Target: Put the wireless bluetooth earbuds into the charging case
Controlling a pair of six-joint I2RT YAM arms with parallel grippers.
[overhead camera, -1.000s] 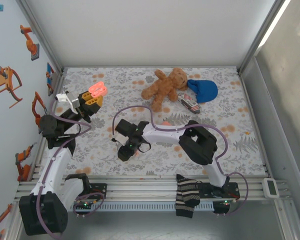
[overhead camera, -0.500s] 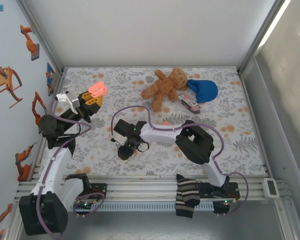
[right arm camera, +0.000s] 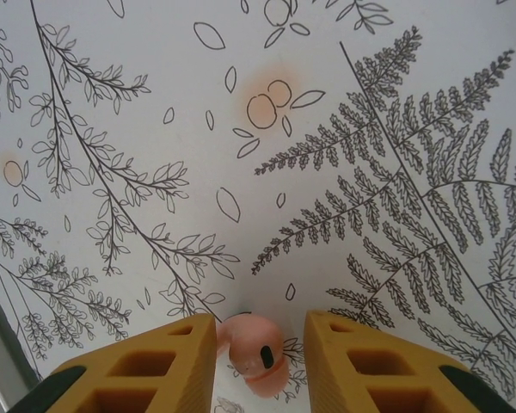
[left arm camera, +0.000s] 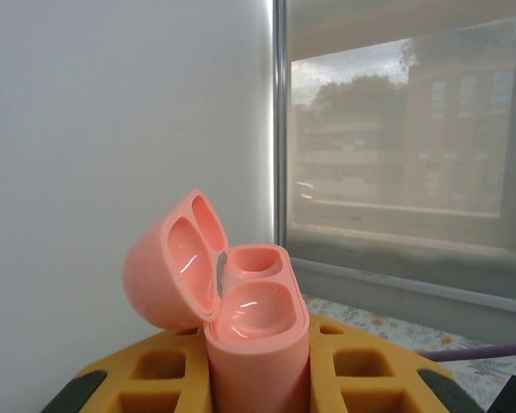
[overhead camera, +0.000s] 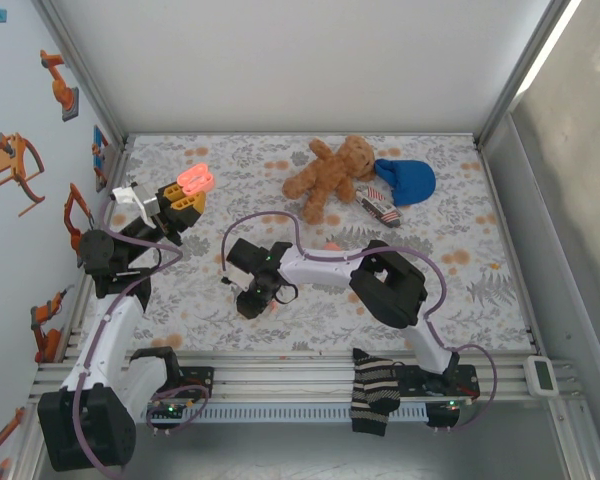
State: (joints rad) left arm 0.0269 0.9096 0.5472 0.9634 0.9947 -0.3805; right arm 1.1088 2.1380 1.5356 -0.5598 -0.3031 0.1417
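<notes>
Holding the pink charging case upright, the left jaws are shut tight on its lower part, with a yellow pad on each side. The lid is flipped open and leans toward 10 o'clock in the left wrist view. Two round cups show inside the case, smooth and shiny. From the top camera, the left arm holds the case up over the 10 o'clock part of the surface. The surface is covered by a cloth with leaves and flowers.

The right arm reaches across to the middle of the surface, a little toward 7 o'clock, and its jaws point down at the cloth. In the right wrist view a tiny pink earbud lies on the cloth between the two yellow pads. The right jaws are open around it. The pad at 9 o'clock is right beside the earbud, and I cannot tell if it touches. A thin gap shows between the earbud and the pad at 3 o'clock.

A brown teddy bear lies at 12 o'clock. A blue cap is just beside it at its 3 o'clock. A small striped thing lies below them, touching the cap. A striped sock hangs over the rail at 6 o'clock.
</notes>
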